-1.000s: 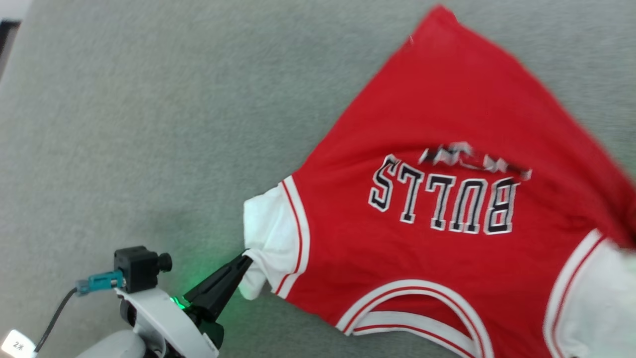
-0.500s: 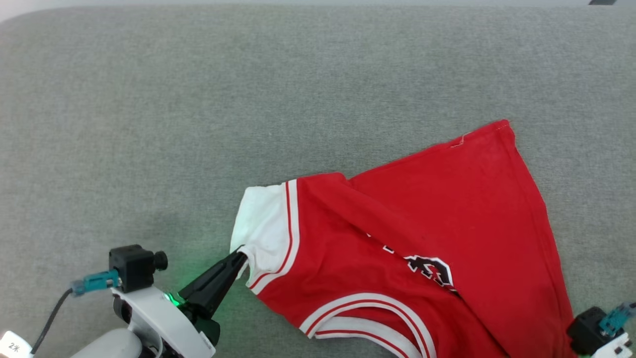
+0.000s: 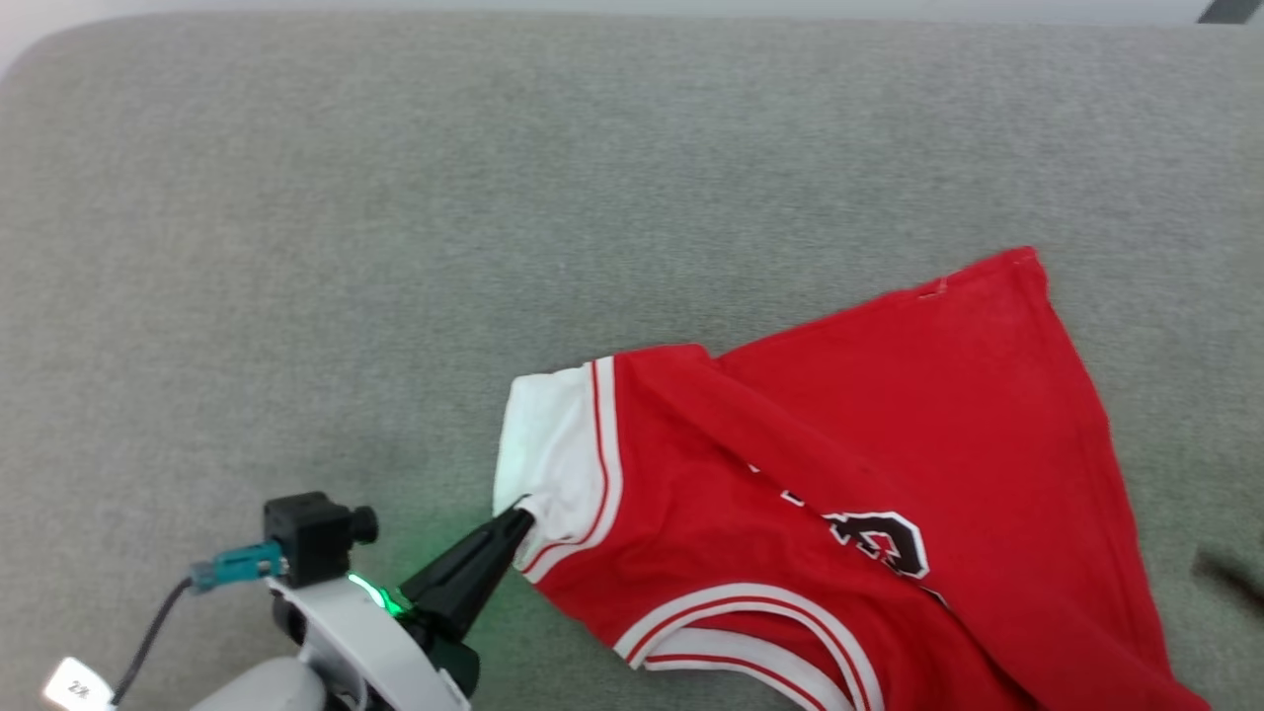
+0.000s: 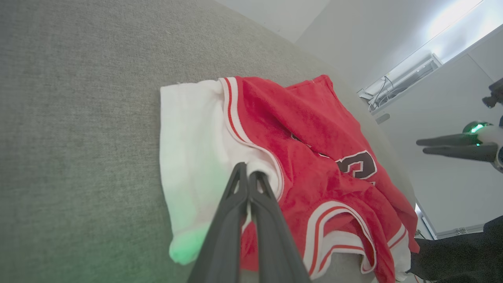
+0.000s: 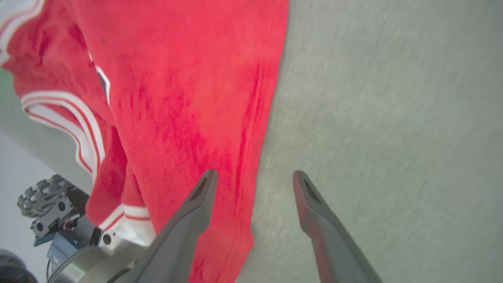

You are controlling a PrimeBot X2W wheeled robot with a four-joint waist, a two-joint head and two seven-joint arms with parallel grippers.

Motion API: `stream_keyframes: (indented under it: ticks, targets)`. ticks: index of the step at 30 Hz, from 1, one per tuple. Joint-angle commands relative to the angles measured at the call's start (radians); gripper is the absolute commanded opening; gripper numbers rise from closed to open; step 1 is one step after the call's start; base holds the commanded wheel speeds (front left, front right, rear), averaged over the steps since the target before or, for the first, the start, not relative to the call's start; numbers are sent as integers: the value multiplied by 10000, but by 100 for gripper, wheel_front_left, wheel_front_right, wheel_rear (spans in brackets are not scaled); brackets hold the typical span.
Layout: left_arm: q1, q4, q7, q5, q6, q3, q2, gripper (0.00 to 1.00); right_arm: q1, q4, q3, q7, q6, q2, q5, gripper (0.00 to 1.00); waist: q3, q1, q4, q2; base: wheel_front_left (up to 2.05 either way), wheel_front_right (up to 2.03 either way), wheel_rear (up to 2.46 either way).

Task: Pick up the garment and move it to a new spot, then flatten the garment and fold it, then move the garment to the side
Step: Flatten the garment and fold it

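Garment (image 3: 889, 434) on grey bench (image 3: 395, 197), partly folded over; long axis slants from white sleeve (image 3: 548, 444), lower left, to red hem corner (image 3: 1022, 265), upper right; digit "3" (image 4: 363, 165) legible. Left gripper (image 3: 521, 513) pinches sleeve; right gripper (image 5: 254, 175) spread, empty.

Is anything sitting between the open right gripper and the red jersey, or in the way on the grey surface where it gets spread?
Nothing visible does. The right gripper points, open, at the red jersey's edge with no object between them. The left gripper is shut on its white sleeve. Around it lies bare grey surface.
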Motion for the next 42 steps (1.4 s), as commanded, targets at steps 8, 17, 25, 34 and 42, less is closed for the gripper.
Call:
stream_keyframes:
  ticks: [8, 17, 25, 34, 42]
  targets:
    - [-498, -3, 3, 156, 27, -370, -455, 0, -3520, 1505, 1036, -1235, -14, 356, -1370, 100, 329, 0, 776, 0, 0, 0, 0]
    - [-997, 177, 3, 165, 27, -789, -1042, 0, -6740, 5219, 4213, -1944, -14, 569, -2739, 100, 828, 0, 1543, 0, 0, 0, 0]
    - [-1083, 299, 3, 125, 27, -908, -1286, 0, -7542, 7077, 6068, -2111, -10, 386, -2177, 40, 961, 0, 1767, 0, 0, 0, 0]
    - [-1639, 969, 3, -765, 27, -631, -888, 0, -8721, 7401, 6115, -3557, -14, 327, -1018, 0, 682, 0, 1306, 0, 0, 0, 0]
    - [-3918, 1880, 540, -2191, 25, 104, -730, 0, -10497, 8543, 5151, -5190, -14, 996, -917, 0, 712, 0, 628, 0, 0, 0, 0]
